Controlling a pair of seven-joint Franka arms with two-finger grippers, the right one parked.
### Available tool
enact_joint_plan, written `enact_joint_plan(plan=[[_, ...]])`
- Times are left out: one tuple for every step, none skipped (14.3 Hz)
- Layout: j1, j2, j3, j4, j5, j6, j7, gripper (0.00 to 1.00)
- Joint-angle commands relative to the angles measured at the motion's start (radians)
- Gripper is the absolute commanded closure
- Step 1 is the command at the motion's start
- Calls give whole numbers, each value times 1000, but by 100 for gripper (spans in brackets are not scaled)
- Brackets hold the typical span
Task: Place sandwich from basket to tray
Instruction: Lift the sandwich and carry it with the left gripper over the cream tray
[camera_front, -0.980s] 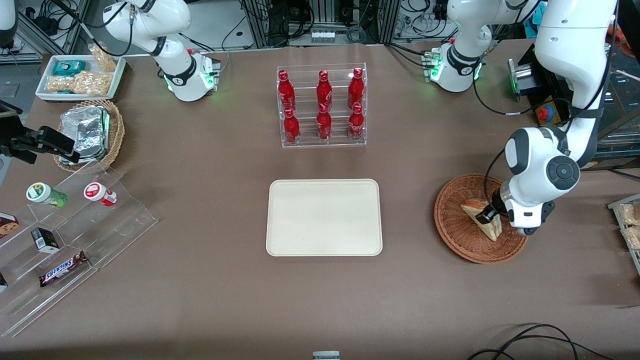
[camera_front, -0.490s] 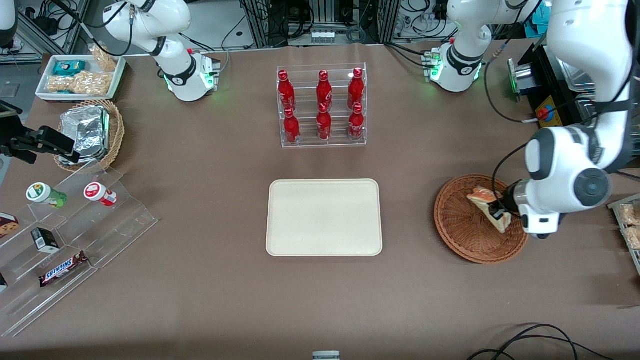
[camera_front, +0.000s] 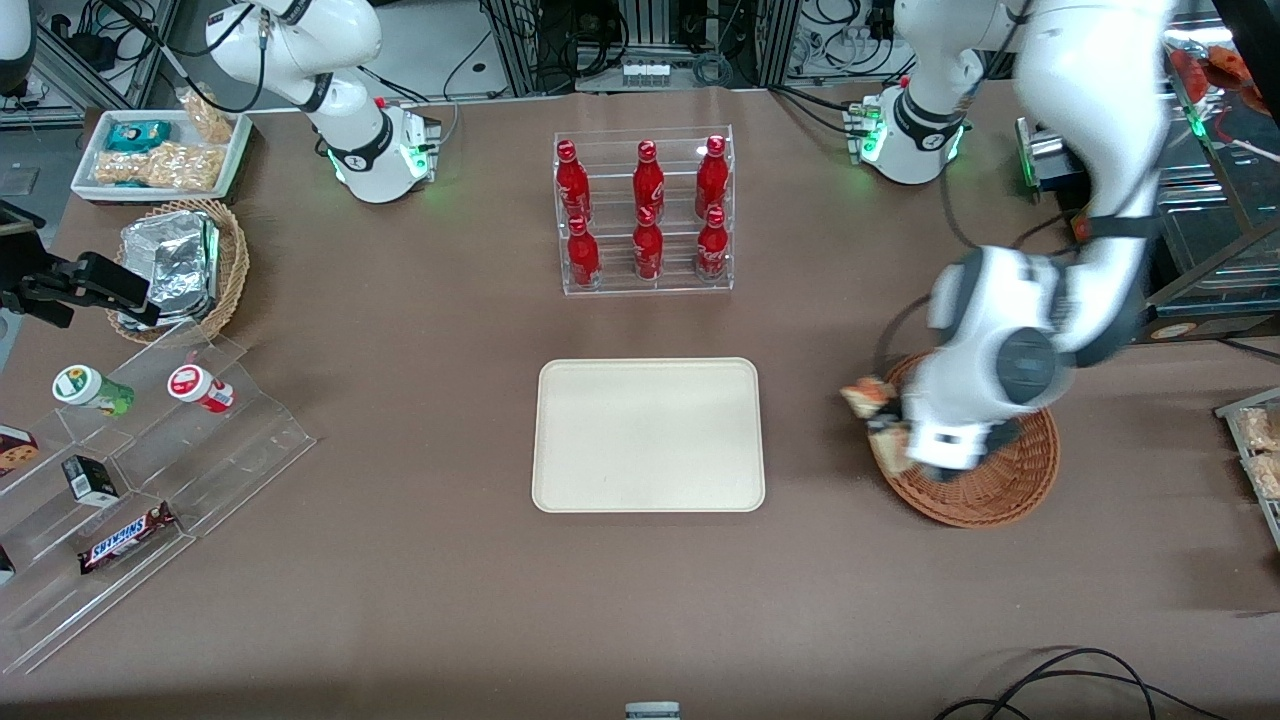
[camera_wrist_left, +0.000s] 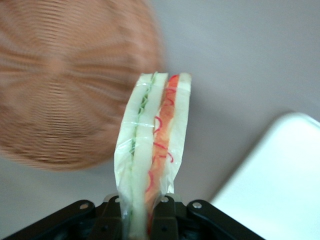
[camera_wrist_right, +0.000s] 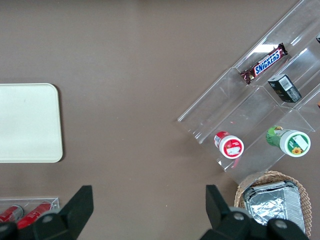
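Two fingers of our pincer (camera_wrist_left: 142, 220) were clamped on the sandwich (camera_wrist_left: 152, 150), lifted above the basket's (camera_front: 1010, 480) rim on the side toward the tray (camera_front: 648, 435).

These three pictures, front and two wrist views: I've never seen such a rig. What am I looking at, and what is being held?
Two white robot arms stand at a brown table. The front view looks down at them; each wrist view comes from a camera on one arm. The working arm's gripper, over the edge of the wicker basket, is shut on a wrapped sandwich, lifted clear. The cream tray waits nearby, bare. Also present: a rack of red bottles and a clear stand of snacks.
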Motion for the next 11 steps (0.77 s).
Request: enact_joint_plan(plan=[[-115,66,7,45,-8,106,-4,96],[-157,95,7,80,1,118,-2,95],[-183,118,7,114,3,118,-2,94],[-212,143,7,147,3,115,-5,94],[-237,163,7,173,1,114,-1,95],[-251,175,7,180,0,115,5,96],[-280,191,7,186,-2,120,8,97],[-310,212,7,210,-3,120,5,97],[-327,243,7,250,-5,115,-1,97],[-341,264,7,279,-6,114,-2,97],[-359,284,7,302,-6,117,-2,97]])
